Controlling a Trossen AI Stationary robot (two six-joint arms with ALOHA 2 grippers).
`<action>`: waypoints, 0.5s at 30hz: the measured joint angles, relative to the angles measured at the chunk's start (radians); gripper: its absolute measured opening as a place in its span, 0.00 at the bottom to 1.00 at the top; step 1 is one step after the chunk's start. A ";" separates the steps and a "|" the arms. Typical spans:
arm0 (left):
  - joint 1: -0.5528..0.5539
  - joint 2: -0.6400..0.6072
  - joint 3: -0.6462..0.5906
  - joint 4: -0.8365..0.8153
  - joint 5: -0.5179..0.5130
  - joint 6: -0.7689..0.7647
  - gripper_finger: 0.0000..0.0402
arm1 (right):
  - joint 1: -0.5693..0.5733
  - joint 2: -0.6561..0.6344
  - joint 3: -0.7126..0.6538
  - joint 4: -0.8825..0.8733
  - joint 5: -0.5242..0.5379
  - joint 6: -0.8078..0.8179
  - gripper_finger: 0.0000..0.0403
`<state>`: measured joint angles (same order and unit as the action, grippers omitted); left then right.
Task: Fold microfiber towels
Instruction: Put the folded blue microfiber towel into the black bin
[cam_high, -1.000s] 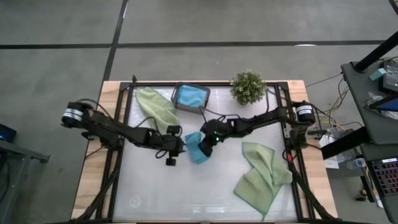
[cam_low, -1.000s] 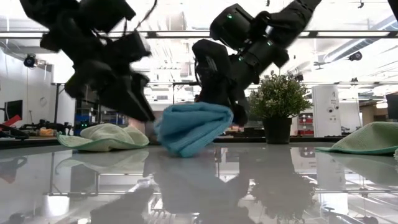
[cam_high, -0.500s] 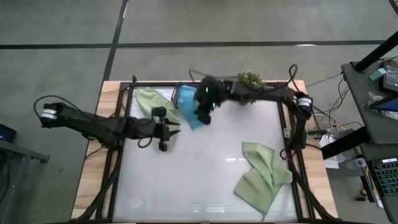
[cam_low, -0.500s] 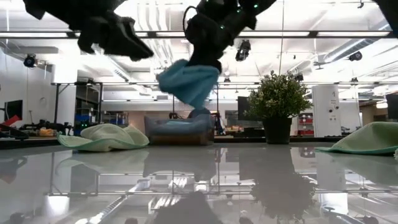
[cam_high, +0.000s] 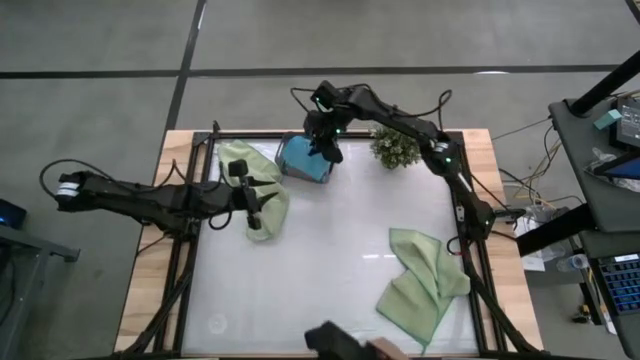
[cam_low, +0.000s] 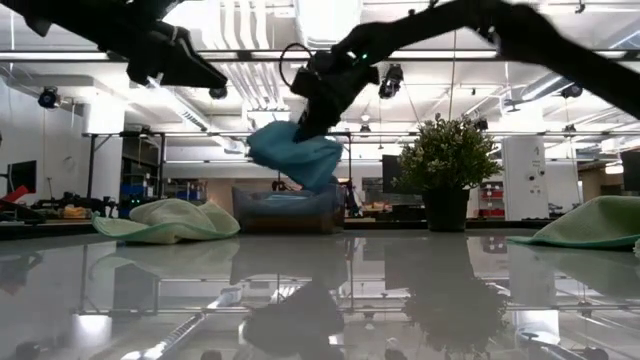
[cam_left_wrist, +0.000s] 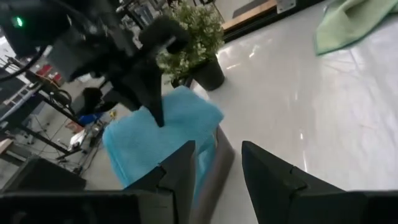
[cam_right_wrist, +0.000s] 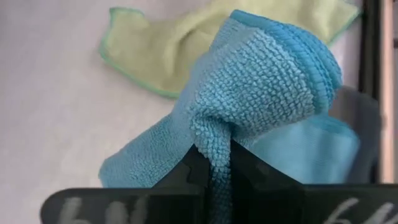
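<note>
Moved since earlier: right gripper has carried the folded teal-blue towel from mid-table to the far edge, above the dark grey tray; left gripper has drawn back toward its own side.
Right gripper: fingers pressed together on a pinched fold of the teal-blue towel, which hangs above the tray.
Left gripper: jaws apart, nothing between them, hovering high above the sage towel at the far left.
Tray: another teal-blue towel already lies in it, under the hanging one.
Other towel: a second sage towel lies crumpled at the near right, not folded.
Plant: potted plant stands just beside the tray.
Handling: light, limp, plush pile that grips well; folds probably slump if released high.
Where to hold: pinch through all layers at a folded edge.
</note>
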<state>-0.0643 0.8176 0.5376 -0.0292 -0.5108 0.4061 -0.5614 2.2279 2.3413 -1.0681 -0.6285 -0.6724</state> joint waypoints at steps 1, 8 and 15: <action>0.000 -0.006 -0.002 0.002 0.000 0.000 0.29 | -0.010 0.021 0.018 -0.003 -0.002 -0.020 0.04; 0.006 -0.038 -0.025 0.018 -0.004 0.000 0.29 | -0.064 0.018 -0.079 0.063 0.010 -0.112 0.04; 0.013 -0.025 -0.056 0.115 -0.019 0.044 0.29 | -0.056 0.017 -0.117 0.106 0.011 -0.197 0.04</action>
<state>-0.0514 0.7925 0.4817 0.0856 -0.5300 0.4503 -0.6179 2.2448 2.2243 -0.9622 -0.6174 -0.8697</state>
